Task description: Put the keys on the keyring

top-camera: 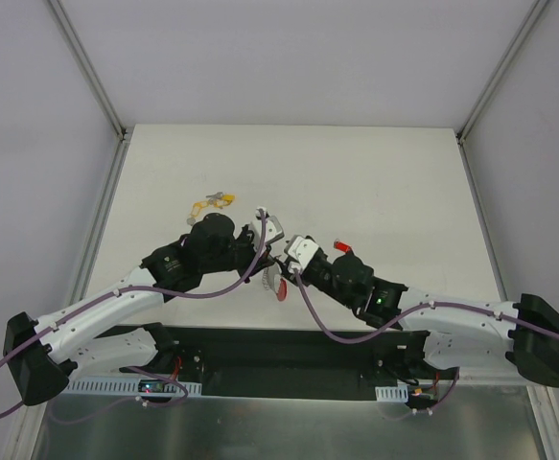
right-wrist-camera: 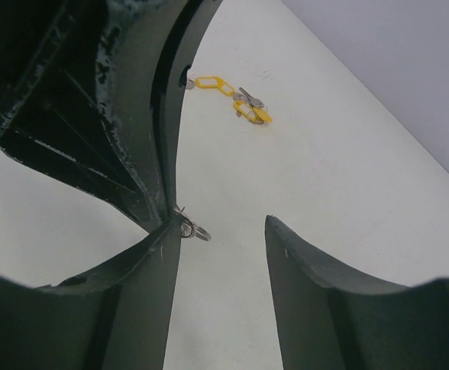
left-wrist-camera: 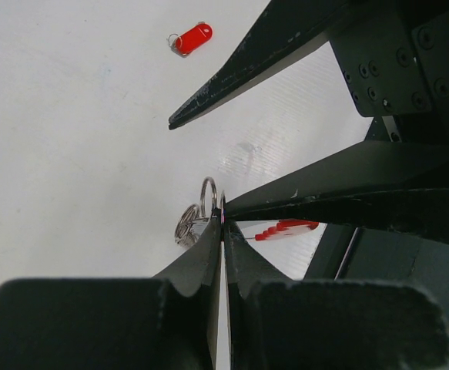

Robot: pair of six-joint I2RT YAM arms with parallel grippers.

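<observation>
My left gripper (left-wrist-camera: 222,217) is shut on the keyring (left-wrist-camera: 207,202) and pinches its silvery metal coil at the fingertips. The keyring's red plastic part (left-wrist-camera: 286,229) shows just past them, under a finger of my right gripper. In the top view both grippers meet at the table's middle, left (top-camera: 274,251) and right (top-camera: 290,263), with the keyring's red part (top-camera: 280,287) below them. My right gripper (right-wrist-camera: 222,222) is open. Its left fingertip (right-wrist-camera: 169,231) touches the metal ring (right-wrist-camera: 194,230); nothing sits between its jaws. A red-tagged key (left-wrist-camera: 192,38) lies apart on the table.
Yellow-tagged keys (top-camera: 212,202) lie on the white table (top-camera: 384,182) behind the left arm and also show in the right wrist view (right-wrist-camera: 243,104). The red tag (top-camera: 339,246) lies beside the right wrist. Frame posts stand at the far corners.
</observation>
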